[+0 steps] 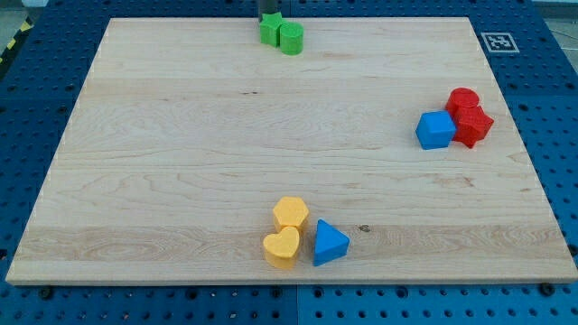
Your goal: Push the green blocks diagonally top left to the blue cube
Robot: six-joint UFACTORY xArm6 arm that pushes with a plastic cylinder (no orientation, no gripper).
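My tip (269,15) shows as a dark stub at the view's top edge, touching the back of the green star (271,32). It is a bare rod and pinches nothing. The green cylinder (291,39) sits tight on the star's right, near the board's (163,162) top edge. The blue cube (434,130) is far off at the right, touching two red blocks (469,116). Bare wood lies between them. Down low sit two yellow blocks (287,231) and a blue triangle (330,242).
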